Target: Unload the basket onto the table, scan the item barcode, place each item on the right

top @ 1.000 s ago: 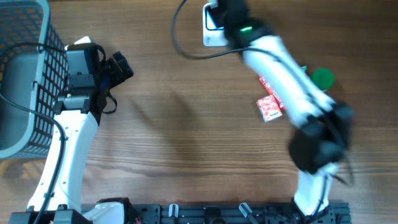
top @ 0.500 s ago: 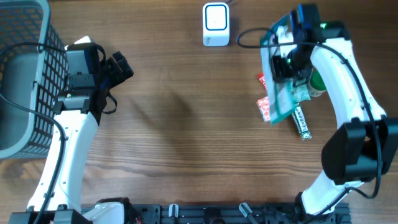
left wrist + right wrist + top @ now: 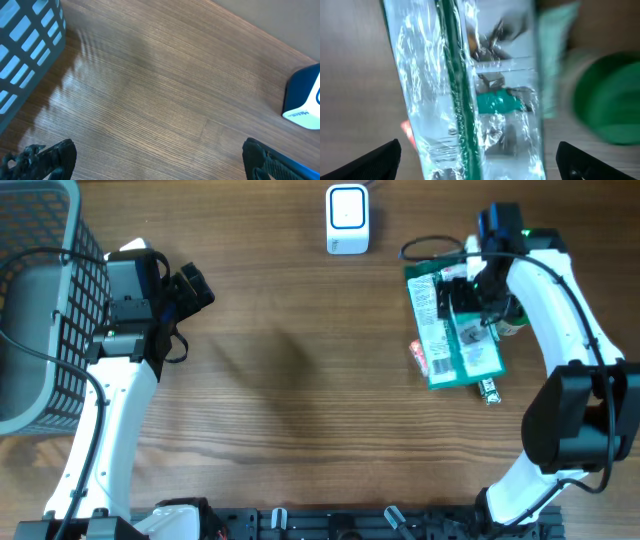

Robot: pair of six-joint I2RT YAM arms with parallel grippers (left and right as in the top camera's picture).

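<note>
The item, a green and white foil packet, lies flat on the table at the right, printed side up, partly covering other goods. My right gripper hovers over its far right part and is open. In the right wrist view the shiny packet fills the space below, and the two fingertips stand wide apart on either side, clear of it. The white barcode scanner stands at the back centre. My left gripper is open at the left, over bare wood, with the scanner at its right edge.
A grey mesh basket stands at the far left, next to the left arm. A red packet and a small bar stick out from under the item. A green round lid lies just right of the item.
The right arm came back from the scanner to the right side with the packet. Its gripper opened, and the packet now lies flat on the other goods. The left arm has not moved.
</note>
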